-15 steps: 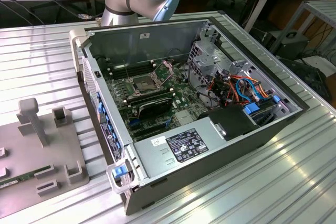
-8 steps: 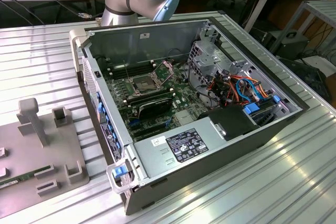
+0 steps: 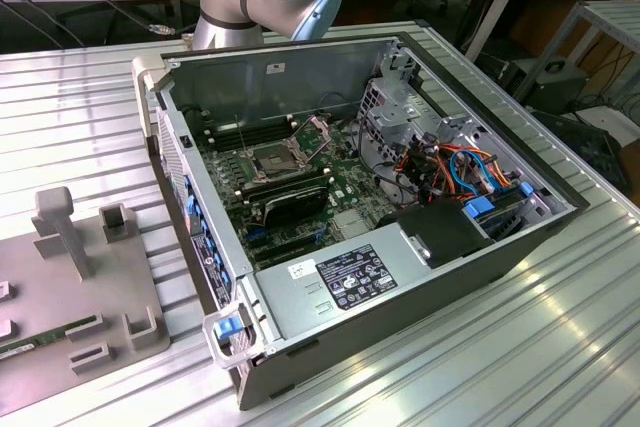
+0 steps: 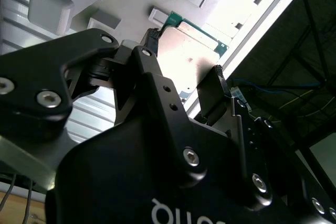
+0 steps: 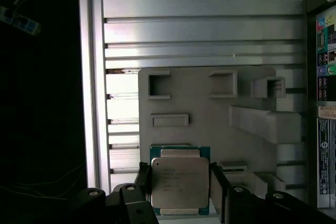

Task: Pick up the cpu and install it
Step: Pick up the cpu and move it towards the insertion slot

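Observation:
In both wrist views my gripper (image 5: 180,171) (image 4: 185,52) is shut on the cpu (image 5: 180,186) (image 4: 191,59), a small square chip with a dull silver top and a green rim. One black finger (image 5: 143,178) presses each of two opposite edges. The chip hangs well above the grey holder plate (image 5: 210,114), which looks large behind it. In the exterior view the dark square socket (image 3: 272,159) lies on the motherboard inside the open computer case (image 3: 420,267), with its metal frame (image 3: 320,130) swung up.
The grey holder plate (image 3: 100,287) lies on the ribbed metal table (image 3: 480,367) at the exterior view's left of the case, with raised posts and a green memory stick (image 3: 30,344). Cables, a drive cage and a power supply crowd the case's other half.

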### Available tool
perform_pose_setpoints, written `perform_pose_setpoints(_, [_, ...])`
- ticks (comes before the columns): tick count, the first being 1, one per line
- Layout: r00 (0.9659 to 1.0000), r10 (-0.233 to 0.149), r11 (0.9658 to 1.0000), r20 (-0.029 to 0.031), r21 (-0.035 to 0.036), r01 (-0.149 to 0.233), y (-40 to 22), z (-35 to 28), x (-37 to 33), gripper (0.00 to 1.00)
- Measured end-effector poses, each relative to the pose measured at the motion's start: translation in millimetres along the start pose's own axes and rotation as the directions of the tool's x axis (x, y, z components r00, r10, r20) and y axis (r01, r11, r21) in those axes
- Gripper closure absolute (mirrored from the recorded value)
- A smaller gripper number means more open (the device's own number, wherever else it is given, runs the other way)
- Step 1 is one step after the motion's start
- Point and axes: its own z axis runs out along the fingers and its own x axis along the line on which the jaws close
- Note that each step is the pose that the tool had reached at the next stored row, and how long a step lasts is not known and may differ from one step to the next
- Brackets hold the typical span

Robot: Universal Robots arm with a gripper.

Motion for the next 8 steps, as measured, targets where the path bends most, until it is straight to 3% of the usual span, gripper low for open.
perform_pose_setpoints(8, [1.0,0.0,1.0,-0.0002,0.0,0.0,0.0,-5.2,-0.1,0.45])
